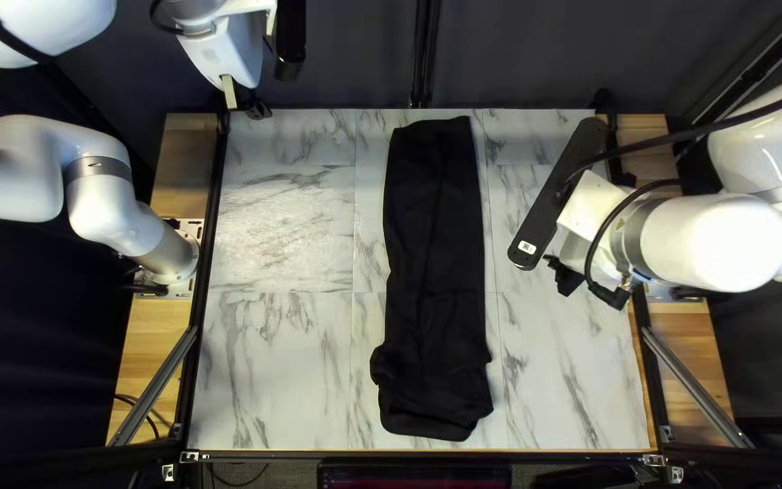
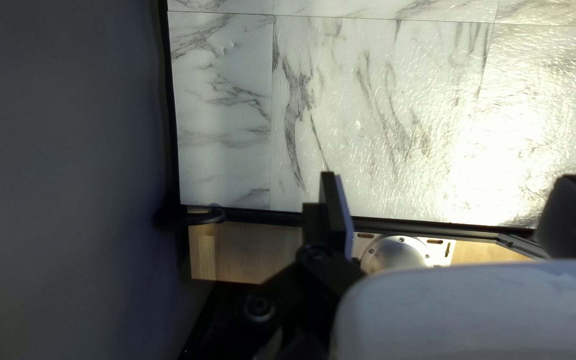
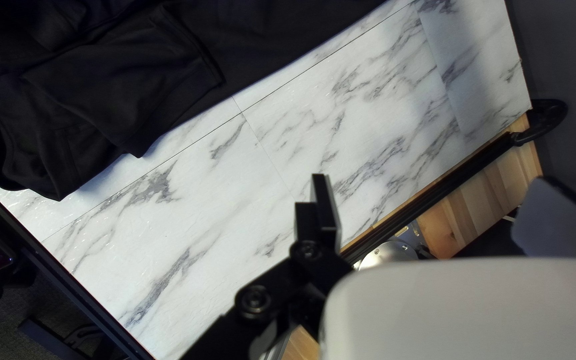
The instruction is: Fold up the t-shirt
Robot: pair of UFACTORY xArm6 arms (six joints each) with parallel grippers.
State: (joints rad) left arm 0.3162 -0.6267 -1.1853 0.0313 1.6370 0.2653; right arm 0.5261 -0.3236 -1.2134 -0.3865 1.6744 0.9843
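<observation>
The black t-shirt lies as a long narrow strip in the top left view, from near the table's far edge towards its near edge. Its near end is wider, with creased, layered cloth. My left gripper hangs by the table's far left corner, away from the shirt. Beside the shirt's right side is my right gripper, not touching it. In the left wrist view my left gripper is open and empty. My right gripper also stands open with nothing held; the shirt lies ahead of it, beyond bare tabletop.
The marble-patterned table has dark rails along its sides. A silver arm-base plate shows past the rail in the left wrist view. Bare tabletop flanks the shirt on both sides. A dark curtain stands behind the far edge.
</observation>
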